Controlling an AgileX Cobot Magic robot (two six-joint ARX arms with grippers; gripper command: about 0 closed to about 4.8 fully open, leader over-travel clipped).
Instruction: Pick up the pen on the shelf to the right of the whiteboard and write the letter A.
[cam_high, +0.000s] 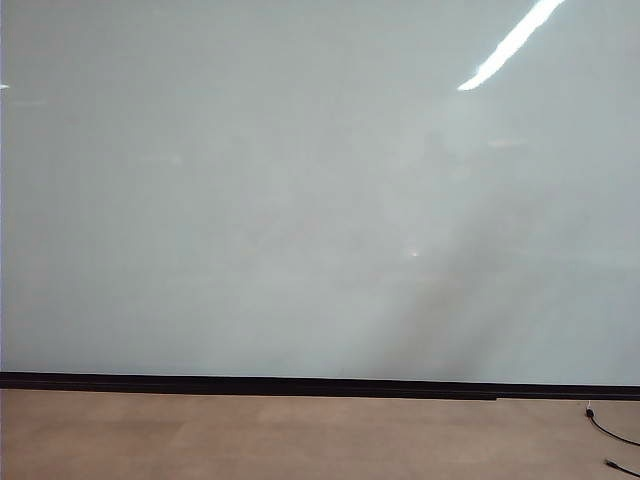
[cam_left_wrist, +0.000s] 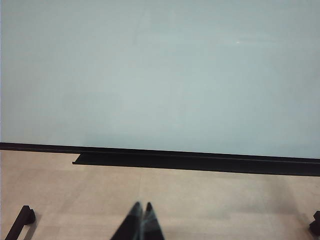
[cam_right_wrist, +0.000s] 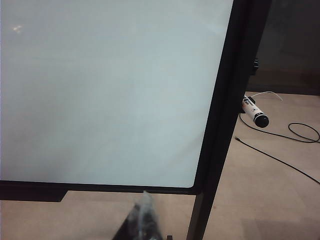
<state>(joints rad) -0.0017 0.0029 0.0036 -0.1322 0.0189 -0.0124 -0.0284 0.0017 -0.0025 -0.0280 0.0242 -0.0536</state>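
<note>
Blank glossy grey-white whiteboard (cam_right_wrist: 105, 90); slim white black-tipped pen (cam_right_wrist: 254, 113) beside its right frame. Left gripper (cam_left_wrist: 141, 220) and right gripper (cam_right_wrist: 143, 212) clenched, empty, well short of it. Fetching unstarted: right must open, reach.

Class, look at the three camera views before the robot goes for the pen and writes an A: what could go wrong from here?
1. The pen juts from behind the whiteboard's black frame, so the right gripper, whose fingers are shut, may bump the frame when reaching.
2. Black cables lie on the floor near the pen and might snag.
3. The whiteboard is glossy with glare; the exterior view does not show the pen at all. The left gripper is shut too.
</note>
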